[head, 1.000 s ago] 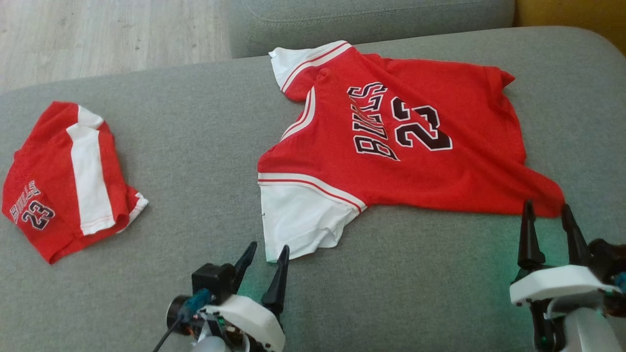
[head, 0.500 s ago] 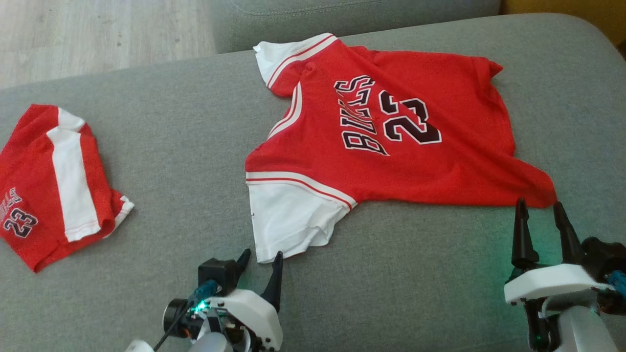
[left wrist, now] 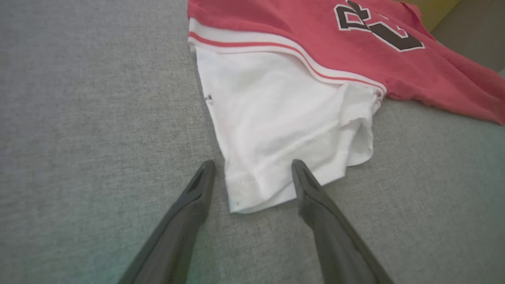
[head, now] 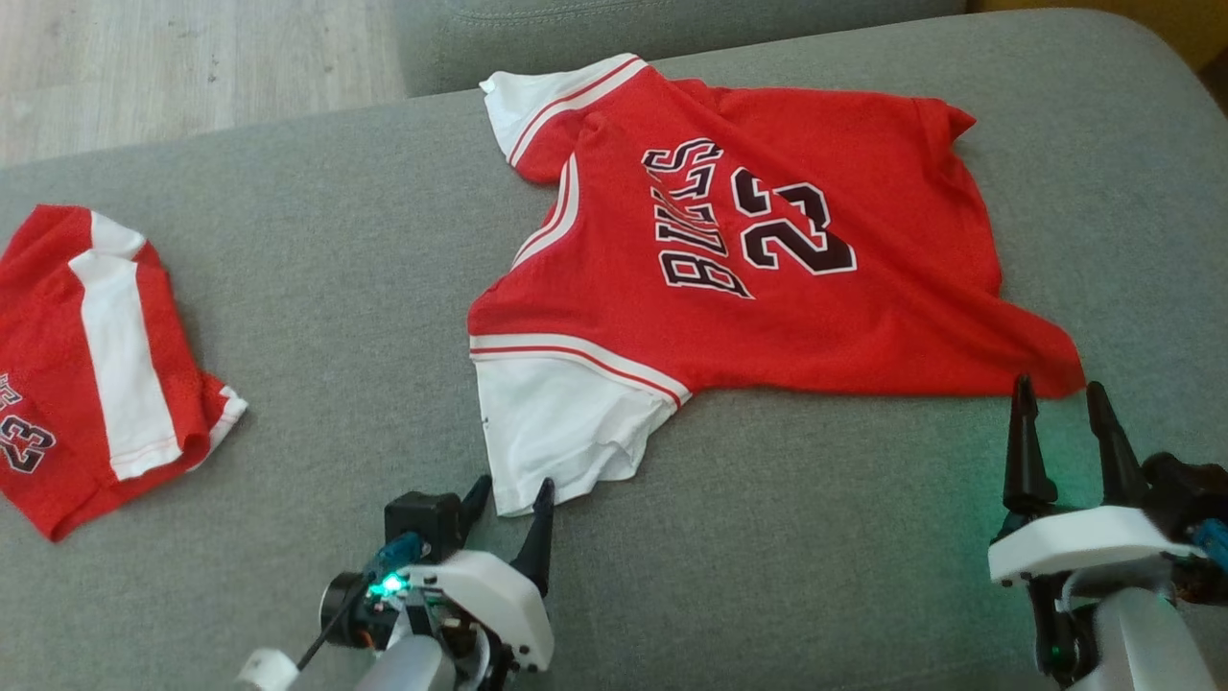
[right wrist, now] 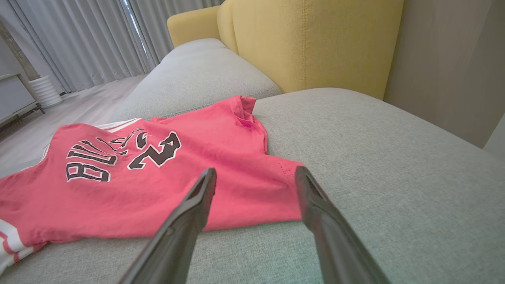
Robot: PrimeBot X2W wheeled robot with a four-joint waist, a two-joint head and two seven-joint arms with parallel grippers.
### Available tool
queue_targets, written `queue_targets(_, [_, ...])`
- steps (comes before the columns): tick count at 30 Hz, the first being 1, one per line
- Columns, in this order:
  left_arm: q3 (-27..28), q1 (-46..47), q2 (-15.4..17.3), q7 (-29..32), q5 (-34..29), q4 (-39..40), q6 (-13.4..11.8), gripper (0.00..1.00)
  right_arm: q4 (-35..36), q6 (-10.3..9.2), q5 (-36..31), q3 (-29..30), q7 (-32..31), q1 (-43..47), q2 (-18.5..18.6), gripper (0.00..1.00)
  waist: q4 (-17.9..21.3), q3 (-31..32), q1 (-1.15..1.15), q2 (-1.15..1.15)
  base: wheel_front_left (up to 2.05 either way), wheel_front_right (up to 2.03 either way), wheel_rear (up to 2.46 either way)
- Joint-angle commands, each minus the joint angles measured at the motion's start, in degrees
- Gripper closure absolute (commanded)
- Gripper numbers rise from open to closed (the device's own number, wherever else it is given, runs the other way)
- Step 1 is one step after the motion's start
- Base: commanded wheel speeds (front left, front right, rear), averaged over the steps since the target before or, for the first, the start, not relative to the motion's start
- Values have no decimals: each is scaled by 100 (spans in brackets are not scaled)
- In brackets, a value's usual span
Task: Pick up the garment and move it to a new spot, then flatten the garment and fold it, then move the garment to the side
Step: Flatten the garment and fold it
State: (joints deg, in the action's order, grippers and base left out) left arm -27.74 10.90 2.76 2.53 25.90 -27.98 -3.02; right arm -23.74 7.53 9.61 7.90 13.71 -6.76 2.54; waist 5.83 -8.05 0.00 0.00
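Observation:
The garment (head: pixel 748 250) is a red jersey with white sleeves and "BULLS 23" print, spread out on the grey sofa cushion (head: pixel 365 269). My left gripper (head: pixel 508 494) stands open at the near edge of the white sleeve (left wrist: pixel 284 114), whose hem lies between the left gripper (left wrist: pixel 252 167) fingertips. My right gripper (head: pixel 1058 395) is open just short of the jersey's near right hem corner (right wrist: pixel 272 193). In the right wrist view that red corner shows between the right gripper (right wrist: pixel 255 173) fingers. Neither holds the cloth.
Red shorts (head: pixel 86 355) with a white stripe lie at the cushion's left end. A second grey cushion (head: pixel 595 29) and wooden floor (head: pixel 173 67) lie beyond. A yellow armchair (right wrist: pixel 300 43) and curtains (right wrist: pixel 83 39) stand behind the sofa.
The head camera has shifted, so the whole scene sits further left and higher. Both grippers, still open, are near the jersey's near edge; the left has come down a little at the sleeve hem, and the right has hardly moved.

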Motion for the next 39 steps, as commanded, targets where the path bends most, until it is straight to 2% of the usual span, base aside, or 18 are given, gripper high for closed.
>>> queue_targets(1, [137,209,12,66,36,42,-13,0,157,-4,45,-130,100,-182,33,0,-2,-8,0,0,0,0,0])
queue_targets(3, [117,216,14,113,51,33,-5,4,158,-4,43,-119,104,-182,33,0,-8,-16,0,0,0,0,0])
queue_targets(5, [100,220,16,123,64,40,9,96,149,-4,34,-97,108,-187,33,0,-20,-19,0,0,0,0,0])
queue_targets(6, [101,223,16,87,71,63,20,100,139,-4,26,-86,109,-188,33,0,-30,-17,0,0,0,0,0])
queue_targets(11, [266,258,15,-341,150,268,-17,100,5,-4,-79,42,80,-202,33,0,-110,8,0,0,0,0,0])
queue_targets(17, [543,315,15,-1257,214,653,-21,100,-520,-4,-174,367,-318,-330,33,0,-251,58,0,0,0,0,0])
queue_targets(25, [570,295,17,-1538,185,809,15,100,-1149,-4,-46,537,-434,-488,33,0,-323,64,0,0,0,0,0])
queue_targets(39, [556,283,16,-1698,128,872,42,100,-2406,-4,-111,1149,-112,-1180,33,0,-414,20,0,0,0,0,0])
